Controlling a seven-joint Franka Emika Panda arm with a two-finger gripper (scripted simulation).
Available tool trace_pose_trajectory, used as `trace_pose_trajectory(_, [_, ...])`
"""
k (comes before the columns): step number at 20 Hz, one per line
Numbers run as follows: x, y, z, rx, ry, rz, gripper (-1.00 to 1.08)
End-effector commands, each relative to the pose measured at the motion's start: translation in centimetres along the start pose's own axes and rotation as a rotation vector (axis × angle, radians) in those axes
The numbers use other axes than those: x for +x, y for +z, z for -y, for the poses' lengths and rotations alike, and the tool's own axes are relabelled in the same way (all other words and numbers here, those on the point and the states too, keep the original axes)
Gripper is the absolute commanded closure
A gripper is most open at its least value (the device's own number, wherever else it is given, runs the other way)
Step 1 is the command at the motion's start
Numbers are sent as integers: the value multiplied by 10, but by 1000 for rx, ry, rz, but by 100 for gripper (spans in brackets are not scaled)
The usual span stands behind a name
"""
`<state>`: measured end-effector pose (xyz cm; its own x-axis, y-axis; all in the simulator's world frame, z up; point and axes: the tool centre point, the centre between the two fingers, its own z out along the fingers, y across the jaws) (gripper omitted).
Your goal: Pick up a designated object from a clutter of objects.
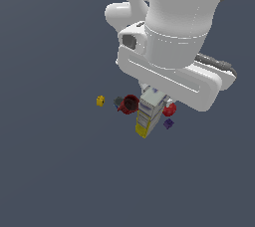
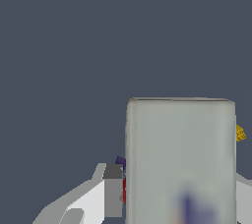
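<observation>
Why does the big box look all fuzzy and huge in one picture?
In the wrist view the carton sits right against the camera, so it fills much of the picture and its purple print blurs; in the exterior view the carton looks small, with blocky print, partly hidden under the arm.

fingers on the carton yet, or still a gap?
Cannot tell. In the wrist view one finger stands beside the carton with a thin strip between them, but the other finger is mostly out of frame. The exterior view hides the fingers behind the arm.

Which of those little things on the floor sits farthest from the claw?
The small yellow block, alone toward the exterior view's left. The dark red mug, red ball and purple piece crowd the carton.
</observation>
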<state>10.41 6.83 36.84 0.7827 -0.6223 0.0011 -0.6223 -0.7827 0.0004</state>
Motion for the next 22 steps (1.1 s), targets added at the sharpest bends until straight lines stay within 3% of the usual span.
trace_pose_trajectory(1, [-10, -27, 4, -1, 0, 0, 108])
trace_pose_trajectory(11, [-39, -107, 20, 0, 0, 1, 108])
trace_pose_trajectory(22, [-48, -134, 27, 0, 0, 1, 108])
